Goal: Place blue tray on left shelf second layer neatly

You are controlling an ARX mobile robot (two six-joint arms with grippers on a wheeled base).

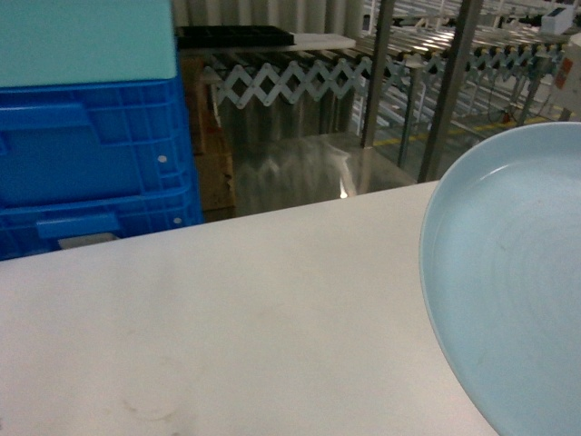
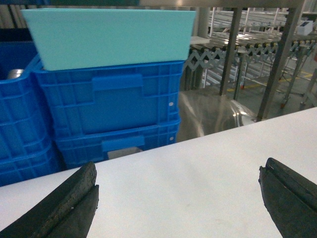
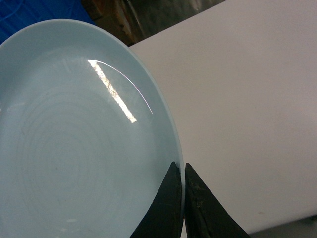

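Note:
The blue tray [image 1: 508,282], a round pale sky-blue dish with faint rings, fills the right side of the head view over the white table [image 1: 227,318]. In the right wrist view the blue tray [image 3: 74,144] takes up the left, and my right gripper [image 3: 182,171] is shut on its rim, one finger inside and one outside. My left gripper [image 2: 178,198] hangs open over bare white table [image 2: 188,173], nothing between its fingers [image 2: 74,198]. Steel posts [image 1: 454,82] stand behind the table at right; I cannot tell which rack is the left shelf.
Stacked dark-blue crates [image 1: 91,163] with a teal box [image 1: 86,41] on top stand beyond the table's far left edge. A roller conveyor with scissor frame [image 1: 300,77] runs behind. A shiny steel surface [image 1: 290,177] lies past the far edge.

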